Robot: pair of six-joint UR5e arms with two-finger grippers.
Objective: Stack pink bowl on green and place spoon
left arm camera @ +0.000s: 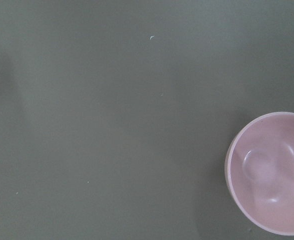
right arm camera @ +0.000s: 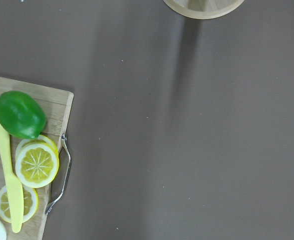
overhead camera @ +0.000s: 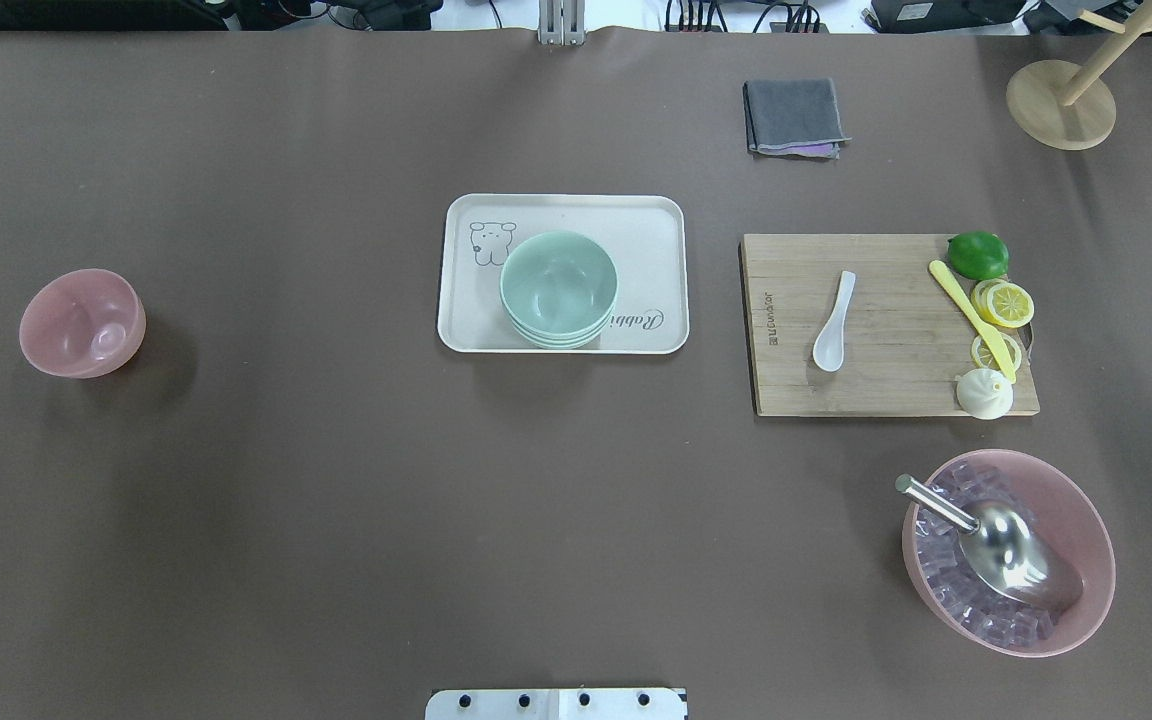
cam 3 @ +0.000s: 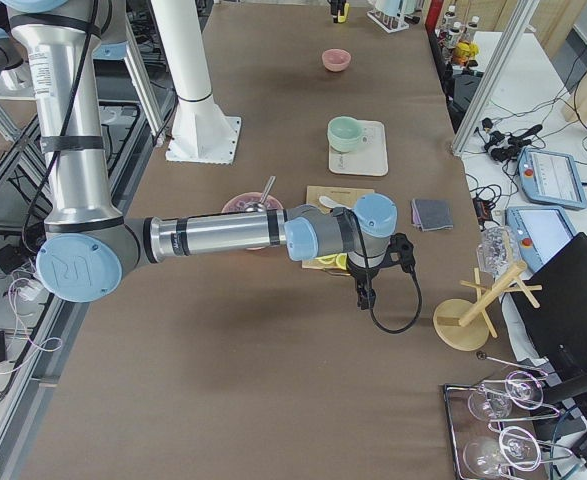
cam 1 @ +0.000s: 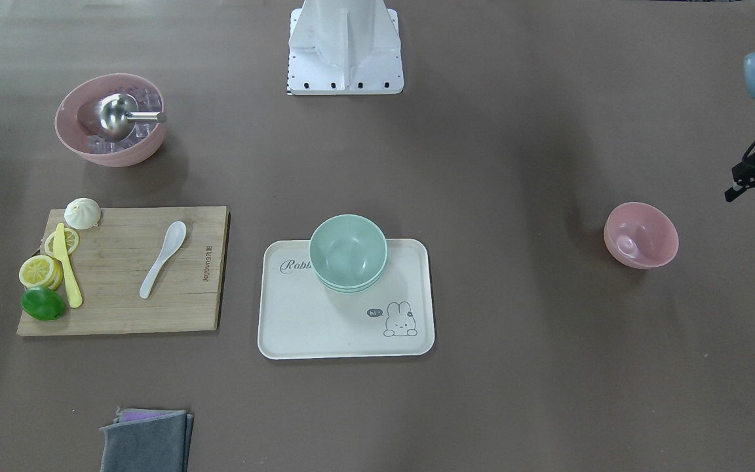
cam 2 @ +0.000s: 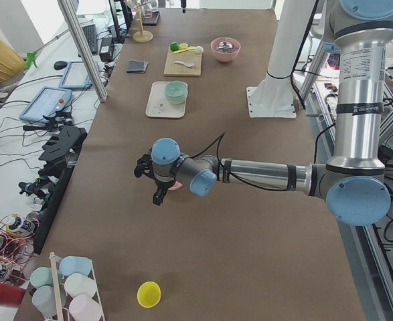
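Note:
The small pink bowl stands empty on the table's left side and shows at the lower right of the left wrist view. Green bowls are nested on the white rabbit tray at the centre. The white spoon lies on the wooden cutting board. My left gripper hangs over the table beside the pink bowl; it is open. My right gripper hovers beyond the board's outer end; it is open.
A large pink bowl with ice cubes and a metal scoop stands front right. A lime, lemon slices, yellow knife and bun lie on the board's right end. A grey cloth and wooden stand are at the back.

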